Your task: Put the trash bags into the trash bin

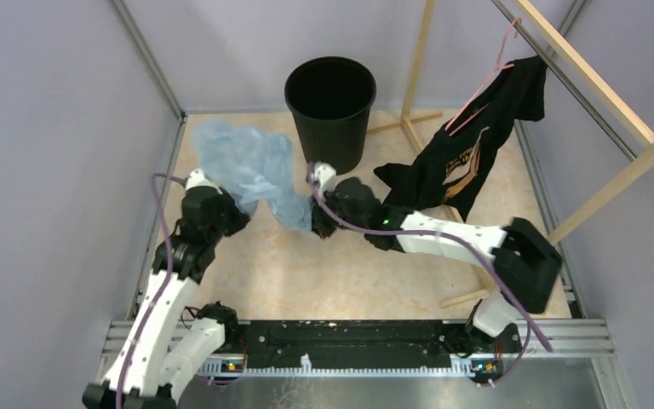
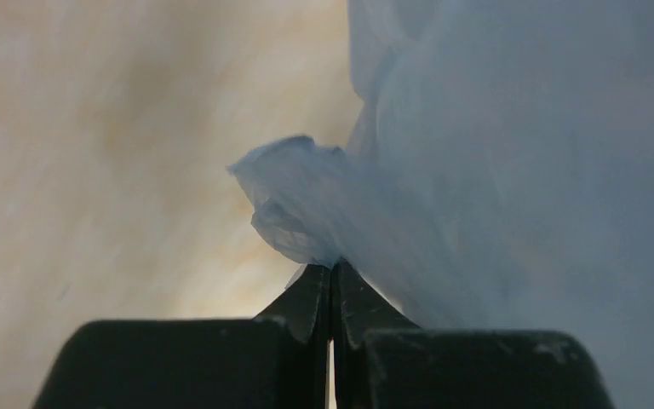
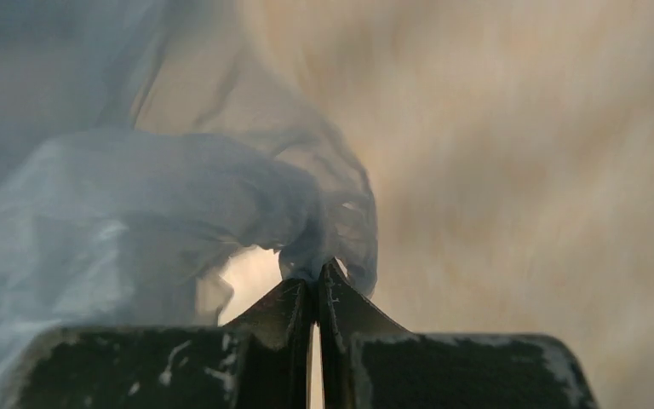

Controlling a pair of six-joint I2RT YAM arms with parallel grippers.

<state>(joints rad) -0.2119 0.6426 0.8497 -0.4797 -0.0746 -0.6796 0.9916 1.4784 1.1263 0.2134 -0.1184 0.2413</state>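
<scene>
The left gripper is clamped tight on a bunched fold of the pale blue, translucent plastic trash bag. The right gripper pinches another edge of the same bag. The bag is spread between them over the beige bench, near the round black plastic trash bin, which stands upright at the far side.

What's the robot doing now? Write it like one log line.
left jaws: shut on bag | right jaws: shut on bag | bag: spread between arms, outside bin | bin: upright, open
</scene>
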